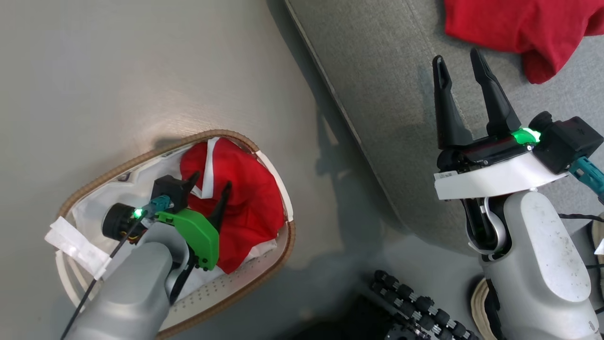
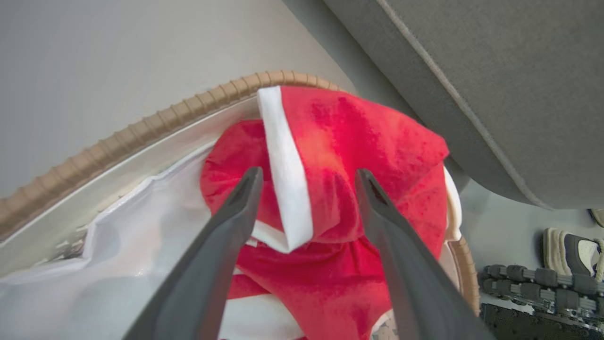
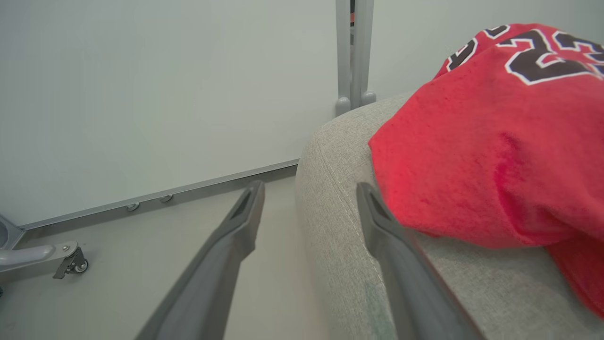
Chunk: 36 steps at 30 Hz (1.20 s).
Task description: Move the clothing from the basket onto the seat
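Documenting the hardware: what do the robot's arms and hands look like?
Both forearms are pale grey shells. The left hand has two long black tapered fingers, a bright green bracket, a teal plug and a thin black cable. The right hand matches, with a white collar and a green light.

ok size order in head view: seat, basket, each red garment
1. seat
2. basket
3. garment in basket and garment on seat: alike, the latter cropped, so unranked
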Available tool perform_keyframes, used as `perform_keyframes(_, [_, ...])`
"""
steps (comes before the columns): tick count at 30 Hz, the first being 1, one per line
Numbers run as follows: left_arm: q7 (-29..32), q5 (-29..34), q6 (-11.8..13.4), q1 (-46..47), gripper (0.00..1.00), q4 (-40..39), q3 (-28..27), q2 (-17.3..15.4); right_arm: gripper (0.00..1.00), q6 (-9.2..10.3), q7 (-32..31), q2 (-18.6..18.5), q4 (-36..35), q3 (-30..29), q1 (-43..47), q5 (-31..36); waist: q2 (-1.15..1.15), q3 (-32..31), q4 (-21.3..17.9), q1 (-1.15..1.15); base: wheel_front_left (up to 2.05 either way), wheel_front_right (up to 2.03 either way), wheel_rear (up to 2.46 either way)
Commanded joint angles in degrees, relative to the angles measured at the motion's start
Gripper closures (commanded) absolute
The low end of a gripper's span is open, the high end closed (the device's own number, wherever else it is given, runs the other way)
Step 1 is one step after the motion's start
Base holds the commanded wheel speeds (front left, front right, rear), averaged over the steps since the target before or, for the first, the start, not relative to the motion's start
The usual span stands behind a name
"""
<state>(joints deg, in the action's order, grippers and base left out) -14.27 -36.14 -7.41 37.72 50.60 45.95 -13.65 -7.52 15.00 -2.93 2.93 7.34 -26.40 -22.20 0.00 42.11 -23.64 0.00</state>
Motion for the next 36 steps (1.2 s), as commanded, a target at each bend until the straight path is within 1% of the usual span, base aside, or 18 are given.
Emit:
perform_keyframes(1, [-0.02, -0.95, -0.14, 1.84, 0.00, 1.06, 0.80, -1.13, 0.00, 0.06, 0.27, -0.03, -0.45, 0.08, -0.44, -0.35, 0.00, 2.21, -1.44, 0.00, 0.00, 0.00, 0.00])
perform_keyframes(6, [-0.36, -2.44, -0.14, 4.46, 0.00, 4.00, 3.71, -1.53, 0.00, 0.06, 0.27, -0.04, -0.84, 0.05, -0.71, -0.65, 0.00, 3.51, -1.56, 0.00, 0.00, 0.00, 0.00])
perform_keyframes(9, [-0.36, -3.71, -0.14, 5.32, 0.00, 4.43, 5.59, -1.33, 0.00, 0.06, 0.27, -0.04, -0.89, 0.13, -0.78, -0.64, 0.00, 3.91, -1.54, 0.00, 0.00, 0.00, 0.00])
perform_keyframes(13, [-0.13, -5.34, -0.14, 6.34, 0.00, 4.24, 9.55, -1.82, 0.00, 0.06, 0.27, -0.06, -0.94, 0.08, -1.01, -0.56, 0.00, 4.32, -1.34, 0.00, 0.00, 0.00, 0.00])
perform_keyframes(14, [-0.18, -5.95, -0.14, 6.66, 0.42, 4.12, 10.48, -1.94, 0.00, 0.06, 0.27, -0.05, -0.85, 0.03, -1.04, -0.44, 0.00, 4.34, -1.20, 0.00, 0.00, 0.00, 0.00])
perform_keyframes(15, [-0.29, -6.37, -0.14, 6.86, 1.00, 3.88, 11.04, -1.96, 0.00, 0.06, 0.27, -0.05, -0.71, -0.07, -1.07, -0.30, 0.00, 4.27, -1.04, 0.00, 0.00, 0.00, 0.00])
perform_keyframes(20, [-0.63, -9.82, -0.14, 5.73, 1.00, 3.06, 14.30, -2.13, 0.00, 0.06, 0.27, -0.07, 0.21, -0.08, -1.40, -0.20, 0.00, 2.73, -0.56, 0.00, 0.00, 0.00, 0.00])
perform_keyframes(23, [-0.87, -12.20, -0.14, 4.68, 1.00, 2.61, 14.90, -2.18, 0.00, 0.06, 0.27, -0.07, 0.77, -0.22, -1.22, 0.01, 0.00, 1.07, -0.34, 0.00, 0.00, 0.00, 0.00])
perform_keyframes(27, [-0.95, -14.34, -0.14, 2.86, 1.00, 1.50, 14.73, -1.56, 0.00, 0.06, 0.27, -0.07, 1.94, -0.70, -0.27, 0.64, 0.00, -2.67, 0.45, 0.00, 0.00, 0.00, 0.00])
perform_keyframes(36, [-0.86, -12.15, -0.14, -3.68, 1.00, -4.73, 11.30, -0.53, 0.00, 0.06, 0.27, -0.12, 5.28, -1.84, 2.92, 3.00, 0.00, -13.66, 4.92, 0.00, 0.00, 0.00, 0.00])
